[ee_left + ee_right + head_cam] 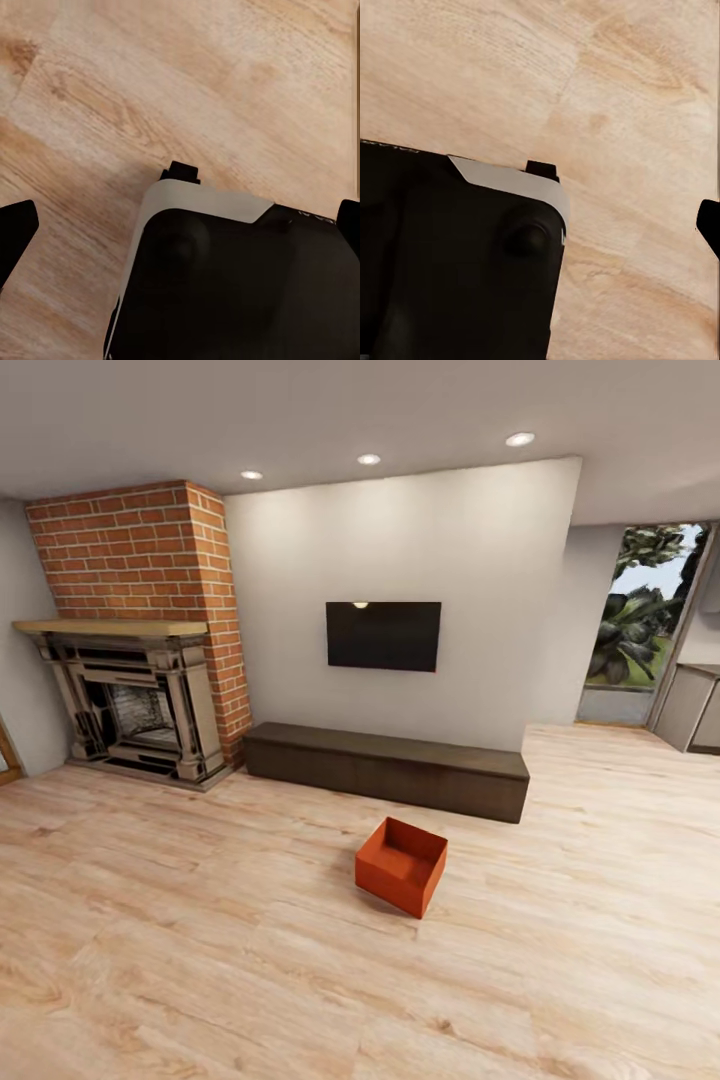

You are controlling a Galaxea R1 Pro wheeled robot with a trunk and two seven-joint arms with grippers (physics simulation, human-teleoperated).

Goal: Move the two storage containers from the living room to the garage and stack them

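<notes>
Storage container [401, 865] sat askew on the living room's wood floor [200, 960], near the dark bench [385, 768]. Left hand [180, 225] looked released; the right hand's state was unclear. Approaching off-square risked a corner grip slipping.

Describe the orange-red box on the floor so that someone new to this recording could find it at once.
Start at the black TV on the white wall, then drop to the long dark low bench beneath it. On the light wood plank floor just in front of the bench sits an orange-red rectangular storage container, open-topped and turned corner-on, the only bright, loose object there.
</notes>
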